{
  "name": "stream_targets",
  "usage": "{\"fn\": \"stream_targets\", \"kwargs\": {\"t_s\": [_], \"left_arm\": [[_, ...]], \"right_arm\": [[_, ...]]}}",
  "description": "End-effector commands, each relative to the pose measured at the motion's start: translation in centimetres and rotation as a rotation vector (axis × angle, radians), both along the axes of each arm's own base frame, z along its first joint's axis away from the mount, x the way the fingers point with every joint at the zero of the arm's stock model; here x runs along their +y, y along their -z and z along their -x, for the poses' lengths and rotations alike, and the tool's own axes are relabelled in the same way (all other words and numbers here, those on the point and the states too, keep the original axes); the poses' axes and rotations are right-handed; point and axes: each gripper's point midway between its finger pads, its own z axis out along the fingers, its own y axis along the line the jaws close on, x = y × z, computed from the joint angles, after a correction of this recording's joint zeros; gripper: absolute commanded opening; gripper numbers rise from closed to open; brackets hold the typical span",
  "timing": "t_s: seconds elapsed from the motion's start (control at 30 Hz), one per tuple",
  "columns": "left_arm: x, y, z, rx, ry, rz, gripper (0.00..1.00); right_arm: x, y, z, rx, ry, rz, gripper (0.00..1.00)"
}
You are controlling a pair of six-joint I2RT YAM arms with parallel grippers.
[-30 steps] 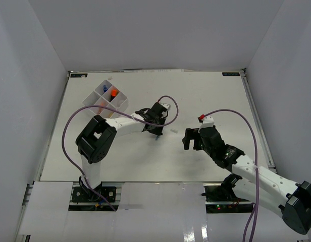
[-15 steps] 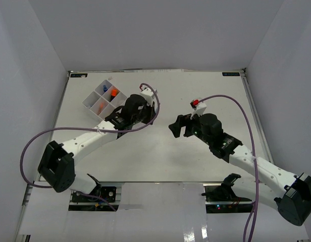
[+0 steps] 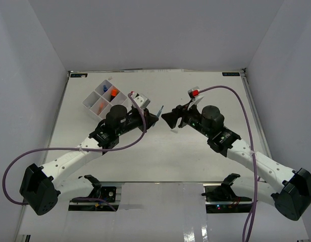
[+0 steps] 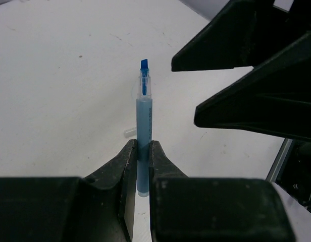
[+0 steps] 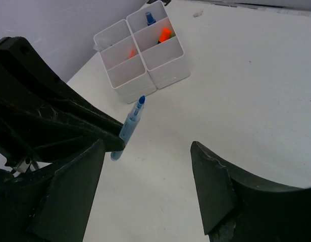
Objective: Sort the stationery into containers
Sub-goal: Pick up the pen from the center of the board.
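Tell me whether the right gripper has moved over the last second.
Yes. The right gripper has shifted left and toward the table's far edge, ending closer to the white tray in the top view.

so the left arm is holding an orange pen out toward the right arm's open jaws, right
Not orange: the pen is blue. The left wrist view shows it clamped in the left arm's jaws, its tip held out toward the right arm's jaws, which stand open.
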Motion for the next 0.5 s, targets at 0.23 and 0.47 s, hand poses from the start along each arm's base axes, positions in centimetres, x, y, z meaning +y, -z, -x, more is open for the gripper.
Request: {"fn": "stream_targets", "kwargs": {"t_s": [0.23, 0.47], "left_arm": [[-0.8, -3.1, 1.7, -0.105, 0.121, 0.080, 0.00], [-0.7, -3.6, 2.3, -0.130, 0.138, 0.100, 0.00]], "right_arm": [[2.4, -4.6, 0.1, -0.081, -0.107, -0.105, 0.68], [2.9, -4.7, 0.0, -0.079, -0.124, -0.108, 0.49]]}}
